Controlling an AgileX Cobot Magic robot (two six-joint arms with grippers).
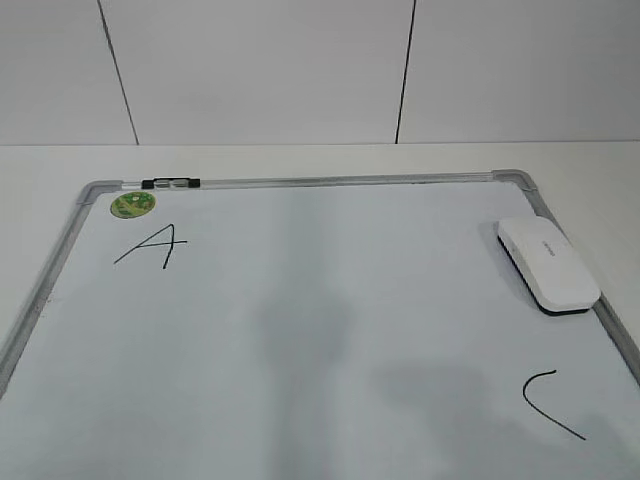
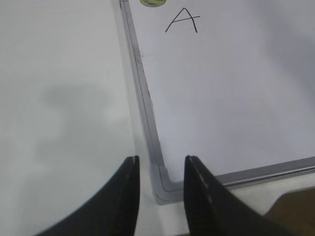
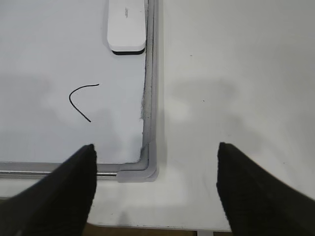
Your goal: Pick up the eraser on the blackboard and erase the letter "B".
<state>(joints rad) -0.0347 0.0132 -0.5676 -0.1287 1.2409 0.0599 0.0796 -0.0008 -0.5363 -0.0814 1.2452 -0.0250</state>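
The eraser (image 1: pixel 548 265) is a white glossy block lying on the right edge of the blackboard (image 1: pixel 300 330); its near end also shows in the right wrist view (image 3: pixel 127 24). No letter "B" shows in any view. Only a black "A" (image 1: pixel 152 245) and a black "C" (image 1: pixel 548 402) are on the board. My left gripper (image 2: pixel 161 160) is open and empty above the board's near left corner. My right gripper (image 3: pixel 156 147) is wide open and empty above the near right corner, well short of the eraser. Neither gripper shows in the exterior view.
A small black-and-clear marker (image 1: pixel 170 183) lies on the board's far frame, with a round green sticker (image 1: pixel 132 205) just below it. The board lies flat on a white table (image 3: pixel 236 73). The table's front edge runs just behind both grippers.
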